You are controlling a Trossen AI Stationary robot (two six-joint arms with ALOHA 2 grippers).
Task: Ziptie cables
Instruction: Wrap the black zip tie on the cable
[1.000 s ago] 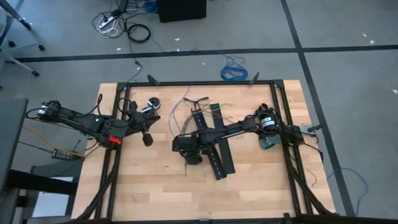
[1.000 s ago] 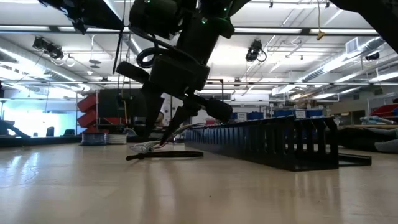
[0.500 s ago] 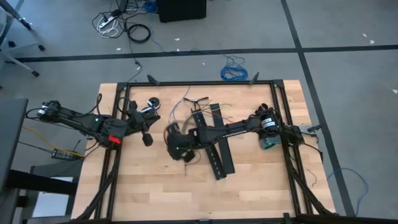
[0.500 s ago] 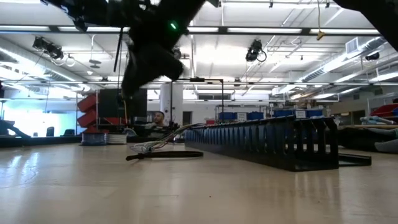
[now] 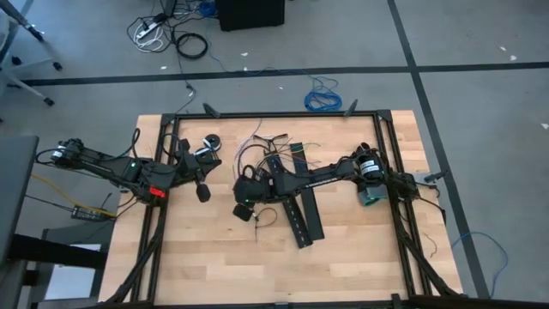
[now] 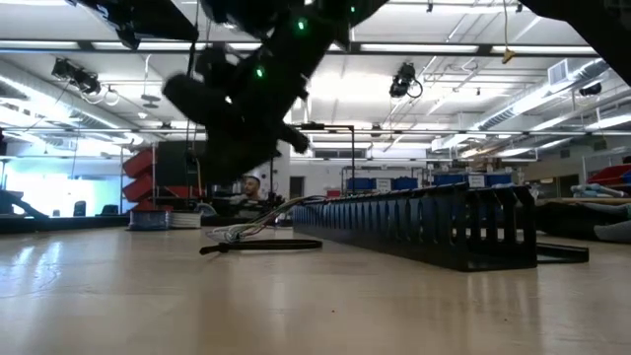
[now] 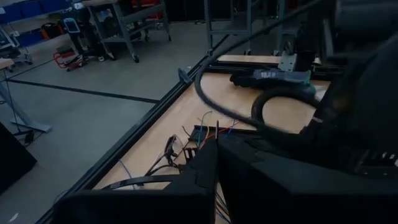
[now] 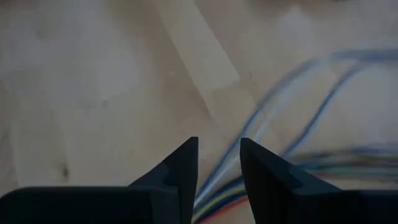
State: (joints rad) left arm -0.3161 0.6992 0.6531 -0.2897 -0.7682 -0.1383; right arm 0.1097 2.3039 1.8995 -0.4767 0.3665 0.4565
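The cables (image 5: 257, 159) lie loose on the wooden table (image 5: 206, 257), their thin wires splaying toward the far edge. In the low view the cables (image 6: 246, 231) rest flat on the table, with a thin black ziptie (image 6: 261, 246) lying just in front of them. My right gripper (image 5: 243, 209) hangs above the table at the cables' near end. It slants down, and its fingers stand a little apart with nothing between them (image 8: 216, 142). Blue and coloured wires (image 8: 298, 112) run on the table beyond its fingers. My left gripper (image 5: 204, 194) waits shut at the table's left.
Two wide black perforated strips (image 5: 300, 206) lie side by side just right of my right gripper, and they stand as a low wall in the low view (image 6: 424, 227). A black frame (image 5: 274, 114) rims the table. A blue coiled cable (image 5: 322, 99) lies on the floor beyond it.
My right gripper has risen from the cables' near end, where its fingertips stood close to the table. It has gone a little toward the table's left edge and has rolled far about its own axis. The cables and the ziptie lie where they were.
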